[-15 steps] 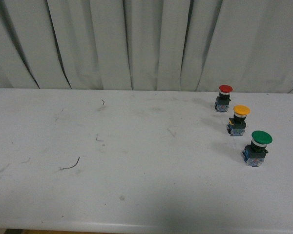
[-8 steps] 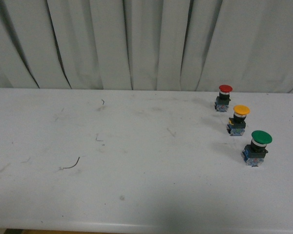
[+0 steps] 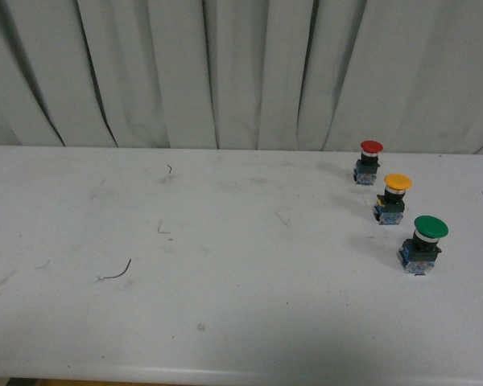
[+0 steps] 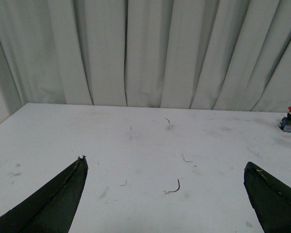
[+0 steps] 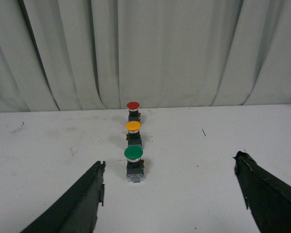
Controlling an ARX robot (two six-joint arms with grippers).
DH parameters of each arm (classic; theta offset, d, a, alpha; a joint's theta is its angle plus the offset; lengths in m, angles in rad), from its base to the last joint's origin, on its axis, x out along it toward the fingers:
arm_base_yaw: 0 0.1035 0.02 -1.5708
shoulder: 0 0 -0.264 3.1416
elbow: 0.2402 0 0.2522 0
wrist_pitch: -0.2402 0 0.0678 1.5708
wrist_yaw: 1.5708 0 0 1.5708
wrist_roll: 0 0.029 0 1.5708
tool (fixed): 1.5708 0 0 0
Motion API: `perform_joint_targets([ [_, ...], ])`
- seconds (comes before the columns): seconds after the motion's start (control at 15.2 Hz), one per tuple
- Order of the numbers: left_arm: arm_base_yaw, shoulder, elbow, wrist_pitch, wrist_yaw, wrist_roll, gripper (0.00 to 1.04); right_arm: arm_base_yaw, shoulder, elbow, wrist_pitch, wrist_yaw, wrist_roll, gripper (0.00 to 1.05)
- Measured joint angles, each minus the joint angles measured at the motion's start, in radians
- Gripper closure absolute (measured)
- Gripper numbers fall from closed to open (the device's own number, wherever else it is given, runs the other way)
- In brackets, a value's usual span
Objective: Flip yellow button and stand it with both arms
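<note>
The yellow button (image 3: 394,198) stands upright, cap up, on the white table at the right, between a red-capped button (image 3: 369,162) behind it and a green-capped button (image 3: 424,244) in front. In the right wrist view the yellow button (image 5: 133,132) is the middle of the row, ahead of my right gripper (image 5: 169,162), which is open and empty, well short of the buttons. My left gripper (image 4: 165,162) is open and empty over the left part of the table. Neither arm shows in the front view.
The white table (image 3: 225,265) has scuff marks and a small curved wire scrap (image 3: 117,273). A grey pleated curtain (image 3: 225,72) hangs behind the table's far edge. The red button also shows in the left wrist view (image 4: 290,119).
</note>
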Motion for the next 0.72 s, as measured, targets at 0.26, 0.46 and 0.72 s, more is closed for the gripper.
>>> perform_joint_targets([
  [0.26, 0.000, 0.000, 0.000, 0.000, 0.000, 0.000, 0.07, 0.000, 0.000, 0.000, 0.000, 0.000, 0.000, 0.06],
  [0.46, 0.000, 0.000, 0.000, 0.000, 0.000, 0.000, 0.07, 0.000, 0.000, 0.000, 0.000, 0.000, 0.000, 0.06],
  [0.72, 0.000, 0.000, 0.000, 0.000, 0.000, 0.000, 0.07, 0.000, 0.000, 0.000, 0.000, 0.000, 0.000, 0.06],
])
